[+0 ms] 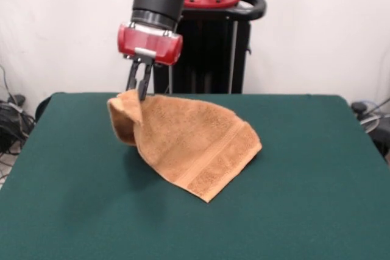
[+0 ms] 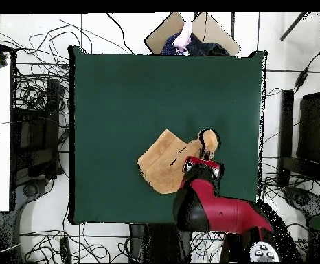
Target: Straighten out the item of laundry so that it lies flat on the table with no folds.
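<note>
The orange-tan terry towel (image 1: 189, 141) has one corner lifted off the green table (image 1: 304, 181); the rest drapes down to the cloth, with a band stripe near the low hem at the front right. My gripper (image 1: 138, 92) is shut on the raised corner, at the towel's upper left in the front view. Below the gripper the lifted part hangs in a fold. In the overhead view the towel (image 2: 164, 165) lies in the table's lower middle. My red arm (image 2: 205, 199) covers its lower right side, and the gripper's dark fingers show at the top of the red wrist.
The robot's black pedestal (image 1: 210, 53) stands behind the table's far edge. Cables and equipment (image 2: 36, 137) lie on the floor round the table (image 2: 121, 89). A cardboard piece and some cloths show past the table's top edge in the overhead view.
</note>
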Tool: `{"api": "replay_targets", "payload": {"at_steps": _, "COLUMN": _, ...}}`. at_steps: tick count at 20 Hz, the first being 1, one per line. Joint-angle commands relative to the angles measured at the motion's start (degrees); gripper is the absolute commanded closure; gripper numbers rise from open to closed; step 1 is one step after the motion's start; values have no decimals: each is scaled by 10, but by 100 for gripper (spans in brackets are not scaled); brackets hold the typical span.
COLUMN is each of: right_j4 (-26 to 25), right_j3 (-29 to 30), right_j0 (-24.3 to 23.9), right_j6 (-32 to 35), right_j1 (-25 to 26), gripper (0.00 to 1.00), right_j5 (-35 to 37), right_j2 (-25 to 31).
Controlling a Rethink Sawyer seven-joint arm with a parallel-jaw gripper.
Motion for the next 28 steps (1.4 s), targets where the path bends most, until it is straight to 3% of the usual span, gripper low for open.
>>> {"api": "replay_targets", "payload": {"at_steps": 1, "right_j4": -37, "right_j3": -57, "right_j0": -70, "right_j6": 55, "right_j1": 120, "gripper": 100, "right_j5": 23, "right_j2": 93}}
{"api": "replay_targets", "payload": {"at_steps": 6, "right_j4": -57, "right_j3": -98, "right_j0": -116, "right_j6": 45, "right_j1": 195, "gripper": 100, "right_j5": 34, "right_j2": 142}}
{"api": "replay_targets", "payload": {"at_steps": 12, "right_j4": -85, "right_j3": -115, "right_j0": -140, "right_j6": 51, "right_j1": 226, "gripper": 100, "right_j5": -3, "right_j2": 169}}
{"api": "replay_targets", "payload": {"at_steps": 19, "right_j4": -52, "right_j3": -132, "right_j0": -98, "right_j6": 54, "right_j1": 232, "gripper": 100, "right_j5": -23, "right_j2": 115}}
{"api": "replay_targets", "payload": {"at_steps": 23, "right_j4": -61, "right_j3": -134, "right_j0": -84, "right_j6": 44, "right_j1": 226, "gripper": 100, "right_j5": -25, "right_j2": 102}}
{"api": "replay_targets", "payload": {"at_steps": 24, "right_j4": -62, "right_j3": -135, "right_j0": -77, "right_j6": 44, "right_j1": 224, "gripper": 0, "right_j5": -21, "right_j2": 97}}
{"api": "replay_targets", "payload": {"at_steps": 28, "right_j4": -56, "right_j3": -134, "right_j0": -65, "right_j6": 41, "right_j1": 217, "gripper": 0, "right_j5": -2, "right_j2": 85}}
